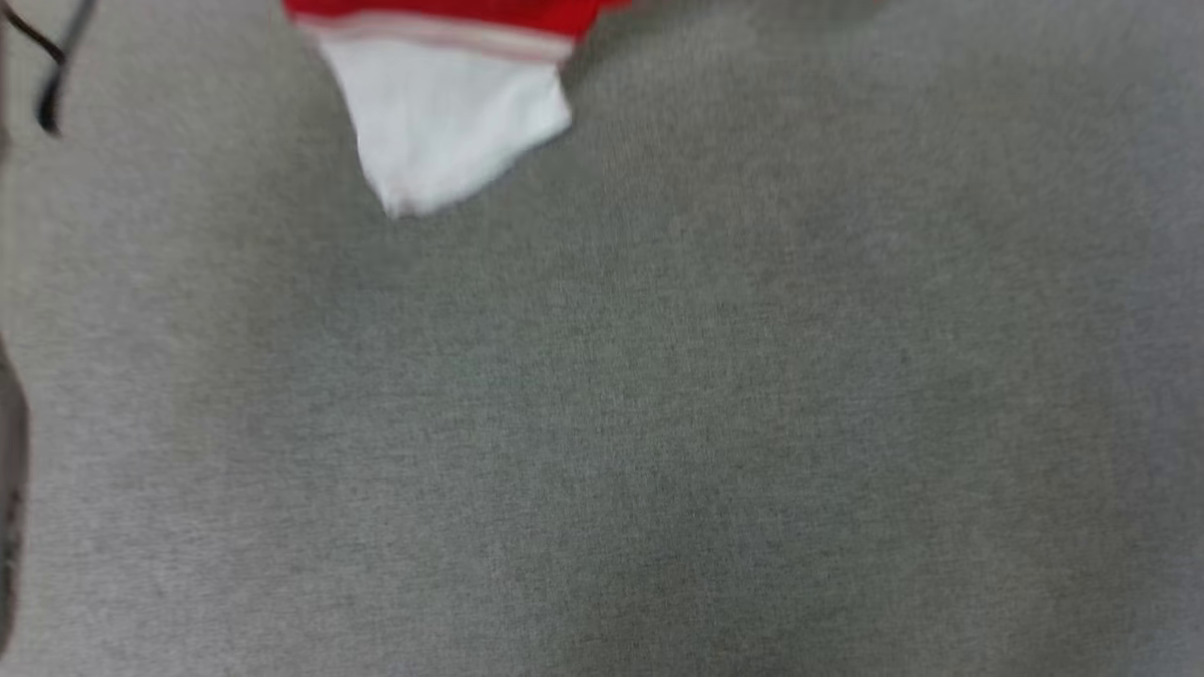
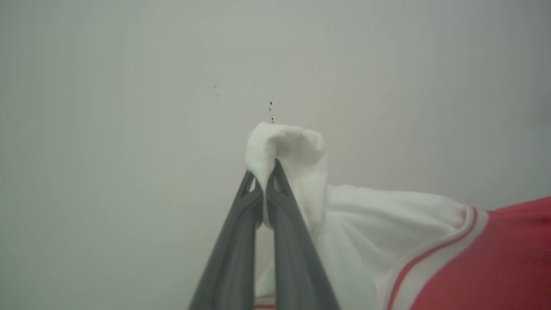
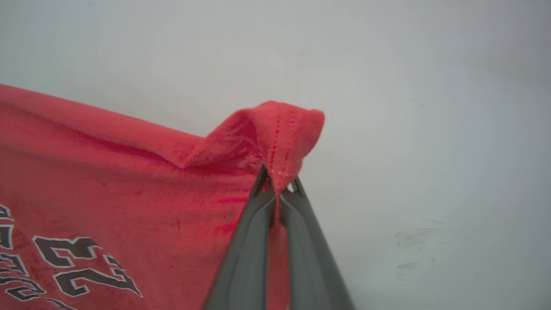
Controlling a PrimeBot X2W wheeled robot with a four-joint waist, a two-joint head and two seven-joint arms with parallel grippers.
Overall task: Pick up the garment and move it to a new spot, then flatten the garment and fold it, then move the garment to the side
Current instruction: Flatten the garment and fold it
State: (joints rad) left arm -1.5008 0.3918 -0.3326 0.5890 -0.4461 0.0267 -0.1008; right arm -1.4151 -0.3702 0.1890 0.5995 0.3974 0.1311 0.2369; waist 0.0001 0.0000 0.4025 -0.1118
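Note:
The garment (image 1: 442, 103) hangs into the top of the head view: a white sleeve below a striped seam and a red strip of body, over grey fabric. In the left wrist view my left gripper (image 2: 263, 176) is shut on a bunched white sleeve end of the garment (image 2: 387, 228), with the red body trailing to the lower right. In the right wrist view my right gripper (image 3: 277, 183) is shut on a stitched red hem fold of the garment (image 3: 107, 172). The black "23" print (image 3: 82, 267) shows at the lower left, turned sideways.
A grey cloth surface (image 1: 658, 423) spreads under the garment. A dark cable (image 1: 52, 66) lies at its upper left edge. A pale blank wall (image 2: 129, 86) stands behind both grippers in the wrist views.

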